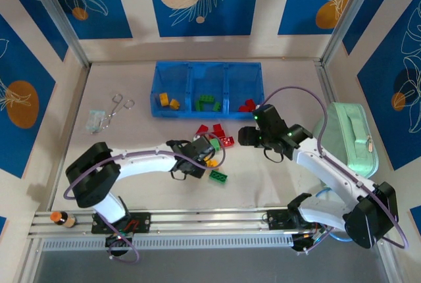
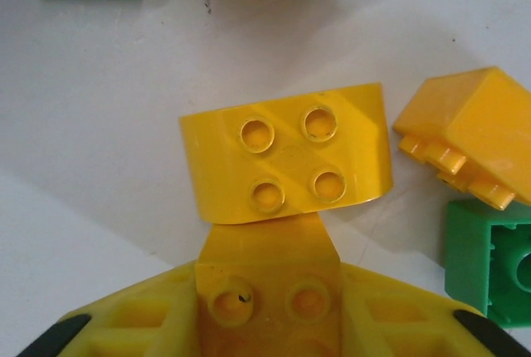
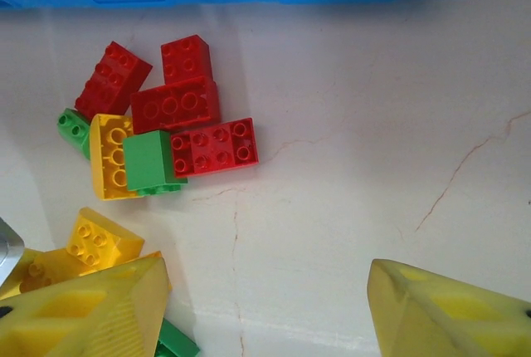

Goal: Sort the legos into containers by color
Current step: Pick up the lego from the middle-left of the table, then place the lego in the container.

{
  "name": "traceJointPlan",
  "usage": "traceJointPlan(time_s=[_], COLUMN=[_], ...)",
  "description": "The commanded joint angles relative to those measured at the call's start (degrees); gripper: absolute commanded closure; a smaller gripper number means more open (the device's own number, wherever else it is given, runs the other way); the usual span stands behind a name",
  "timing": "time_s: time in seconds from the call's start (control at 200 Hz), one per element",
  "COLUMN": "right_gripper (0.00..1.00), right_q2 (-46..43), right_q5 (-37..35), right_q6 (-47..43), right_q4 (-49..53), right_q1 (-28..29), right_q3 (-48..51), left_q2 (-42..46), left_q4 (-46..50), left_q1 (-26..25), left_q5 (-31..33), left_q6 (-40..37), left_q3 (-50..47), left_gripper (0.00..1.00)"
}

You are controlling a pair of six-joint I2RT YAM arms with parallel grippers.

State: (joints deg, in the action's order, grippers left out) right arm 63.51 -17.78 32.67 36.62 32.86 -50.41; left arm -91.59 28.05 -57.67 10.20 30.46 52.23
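a: where is the brick the left arm is after?

b: in the loose pile of legos [image 1: 214,141] on the tabletop [image 1: 256,191], just in front of the blue tray [image 1: 156,89]. the left gripper [image 2: 267,281] has its jaws closed on a yellow brick [image 2: 265,305], pinching two opposite side walls with the studs facing the wrist camera. a second yellow piece [image 2: 286,154] with four studs touches its far edge.

a: how will it handle?

b: likely light, hard and stiff, so a modest squeeze should do. the walls look smooth and glossy, so it could slip or twist if the grip sits off-centre. the flat sides are the right place to hold it, not the studs. the touching neighbour may get dragged along on a lift.

a: and the arms?

b: the left arm lies low, stretched from its base toward the middle, with the wrist bent down over the pile. the right arm is folded, its elbow out near the mint case [image 1: 348,141] and its forearm reaching left. the right gripper [image 3: 265,290] hangs above bare tabletop beside a cluster of red bricks [image 3: 178,108], its jaws wide apart and empty.

a: where should the yellow one go?

b: judging by the tray, the left compartment [image 1: 172,80], which already holds yellow pieces. green sits in the middle, red on the right.
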Motion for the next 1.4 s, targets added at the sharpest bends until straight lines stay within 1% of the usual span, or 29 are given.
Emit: traceJointPlan(time_s=[0.0,0.085,0.15,0.3,0.4,0.535,0.685,0.86,0.941,1.036,1.151,1.196,1.261,1.321,1.396], right_gripper=[0.35,0.35,0.35,0.35,0.35,0.35,0.35,0.31,0.31,0.31,0.31,0.31,0.3,0.28,0.26], right_q2=[-2.28,-3.01,-3.06,-2.75,-3.19,-3.91,-3.92,-3.65,-3.35,-2.9,-3.01,-3.21,-3.52,-3.65,-3.48], right_q5=[0.29,1.01,1.87,2.55,2.37,2.63,2.51,2.28,1.63,0.48,-0.76,-0.81,-0.87,-0.81,-0.62], right_q6=[0.99,1.41,1.7,2.04,2.63,3.87,4.16,3.5,4.0,5.11,6.09,6.18,5.95,5.6,4.81], right_q4=[-0.31,-1.05,-1.7,-1.65,-1.14,-1.11,-0.64,-0.12,0.19,0.72,1.67,1.98,2.3,2.48,2.34], right_q1=[-0.43,-0.39,-0.43,0.16,0.87,2.47,5.01,9.27,11.33,13.01,14.31,14.57,14.93,15.12,15.56], right_q3=[1.59,2.74,3.37,4.0,4.66,5.83,6.5,7.08,7.5,7.77,7.74,7.7,7.49,7.44,7.31], left_q2=[1.41,3.63,5.77,9.77,10.98,9.28,2.68,-7.93,-12.9,-18.19,-21.87,-22.57,-22.68,-21.7,-19.2], left_q4=[1.56,1.92,1.99,3.87,3.14,0.38,-1.51,-0.27,1.22,3.32,5.44,6.12,6.83,6.76,6.17], left_q1=[0.13,1.49,3.98,13.3,20.68,29.93,36.3,40.18,41.1,42.32,42.64,42.64,42.64,42.64,42.48], left_q5=[1.67,1.93,1.63,0.67,-1.86,-6.18,-6.98,-6.41,-5.98,-7.0,-6.77,-6.93,-7.43,-8.18,-8.76], left_q6=[0.16,-0.38,-1.45,-5.67,-8.0,-8.36,-8.54,-9.85,-10.69,-10.9,-11.6,-11.9,-11.91,-11.75,-11.43], left_q3=[1.47,1.56,1.56,4.31,6.91,10.79,16.85,27.25,32.26,37.87,42.68,44.25,45.57,45.47,44.09], left_gripper=[0.68,0.69,0.7,0.7,0.7,0.69,0.69,0.69,0.69,0.69,0.68,0.65,0.56,0.45,0.38])
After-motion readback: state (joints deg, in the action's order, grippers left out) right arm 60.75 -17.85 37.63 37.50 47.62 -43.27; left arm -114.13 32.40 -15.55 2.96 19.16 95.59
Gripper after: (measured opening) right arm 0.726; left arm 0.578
